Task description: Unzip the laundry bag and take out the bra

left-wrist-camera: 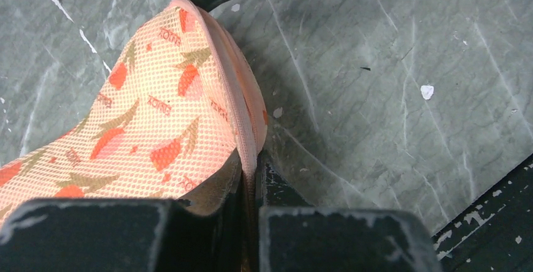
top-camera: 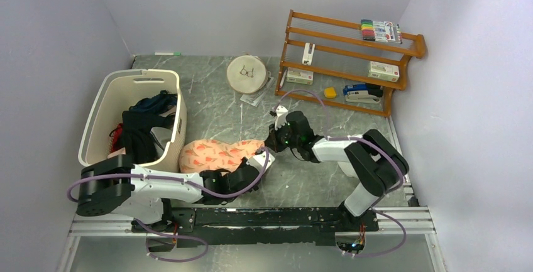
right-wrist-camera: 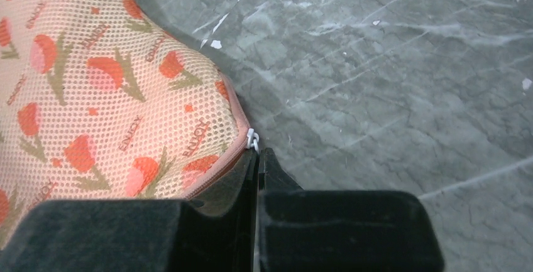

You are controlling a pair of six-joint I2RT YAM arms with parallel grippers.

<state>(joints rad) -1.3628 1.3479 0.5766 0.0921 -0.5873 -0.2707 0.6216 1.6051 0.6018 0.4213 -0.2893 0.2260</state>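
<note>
The laundry bag [top-camera: 217,154] lies flat on the table in front of the arms, a peach-pink mesh pouch with a red-and-green floral print. My left gripper [top-camera: 261,160] is shut on the bag's right end. In the left wrist view the piped zipper seam [left-wrist-camera: 251,140] runs down between the closed fingers [left-wrist-camera: 254,181]. My right gripper [top-camera: 274,139] is at the same end of the bag, with jaws closed [right-wrist-camera: 258,162]. The small white zipper pull [right-wrist-camera: 252,139] sits right at their tips. The zipper looks closed. No bra shows.
A cream slatted basket [top-camera: 104,105] holding dark clothes stands left of the bag. A white domed round item [top-camera: 247,74] and a plastic packet [top-camera: 254,98] lie behind. A wooden rack [top-camera: 352,58] with small boxes and markers stands at the back right.
</note>
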